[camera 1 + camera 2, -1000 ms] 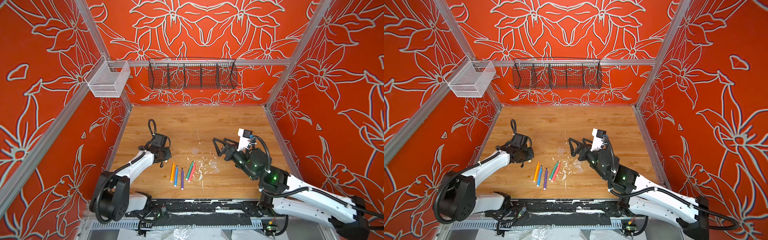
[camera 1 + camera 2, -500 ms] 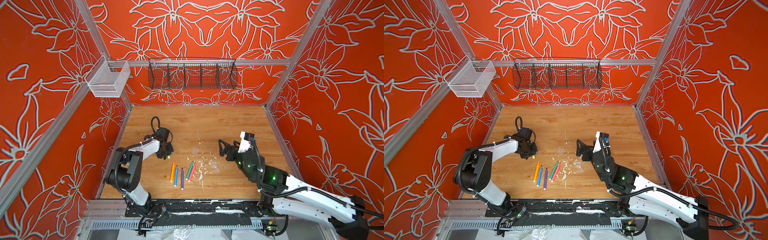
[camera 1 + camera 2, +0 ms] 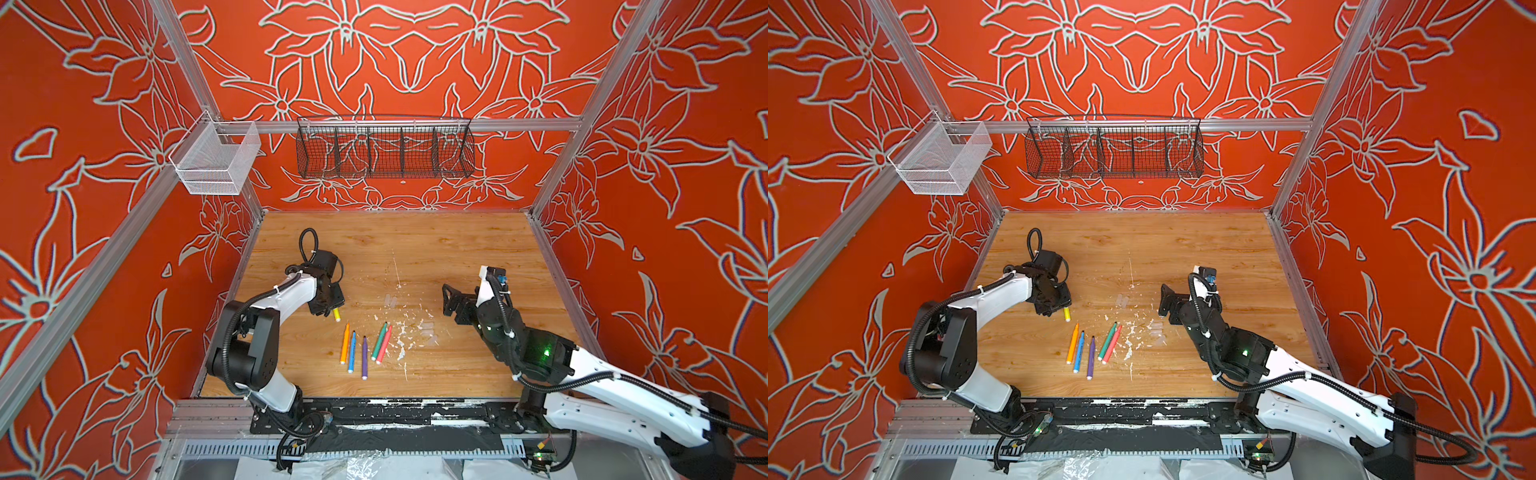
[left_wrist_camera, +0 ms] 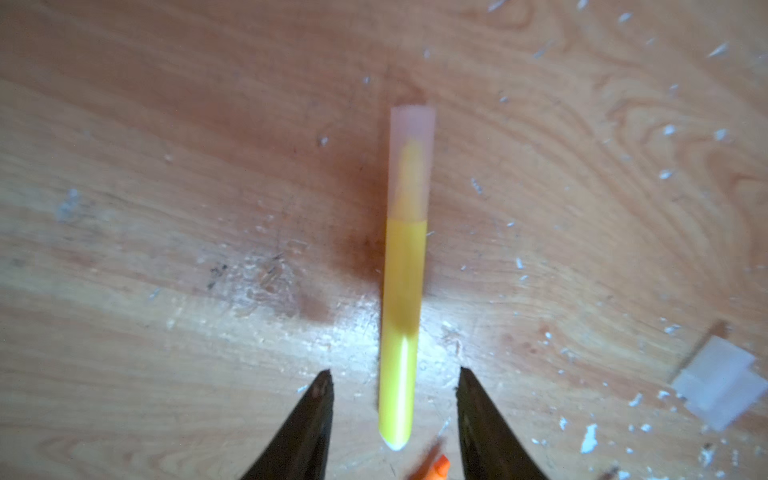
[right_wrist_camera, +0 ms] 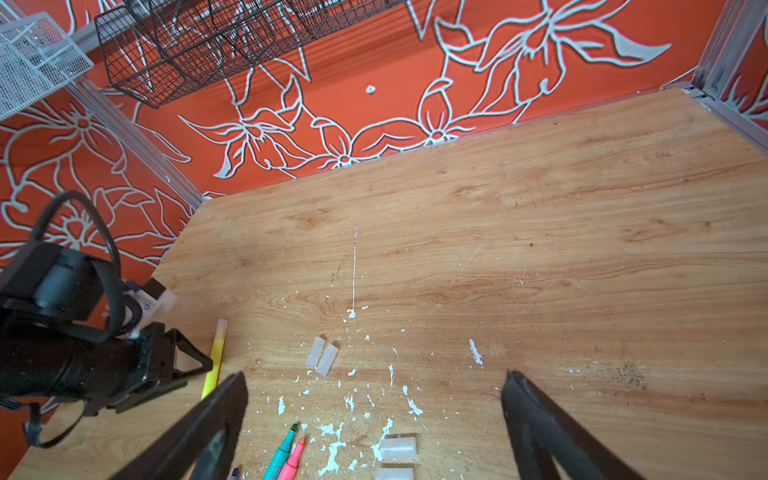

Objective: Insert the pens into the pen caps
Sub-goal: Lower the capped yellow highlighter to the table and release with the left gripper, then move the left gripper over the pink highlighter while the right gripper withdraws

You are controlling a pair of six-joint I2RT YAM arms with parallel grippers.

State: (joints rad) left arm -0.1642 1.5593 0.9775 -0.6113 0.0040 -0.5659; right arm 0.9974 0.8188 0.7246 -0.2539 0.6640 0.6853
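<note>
A yellow pen lies on the wood with a clear pen cap over its tip. My left gripper is open around its white-plugged end, jaws apart on both sides and not touching it. In both top views only the pen's end pokes out from under the left gripper. Orange, blue, purple, green and red-pink pens lie uncapped side by side. Loose caps lie as a pair and two more. My right gripper hangs open and empty above them.
White flecks are scattered over the wooden table among the caps. A black wire basket hangs on the back wall and a white mesh basket at the left corner.
My left jaws have parted and let go of the capped yellow pen, which now lies on the table. The left elbow swung upward. The right gripper drew back slightly to the right.
</note>
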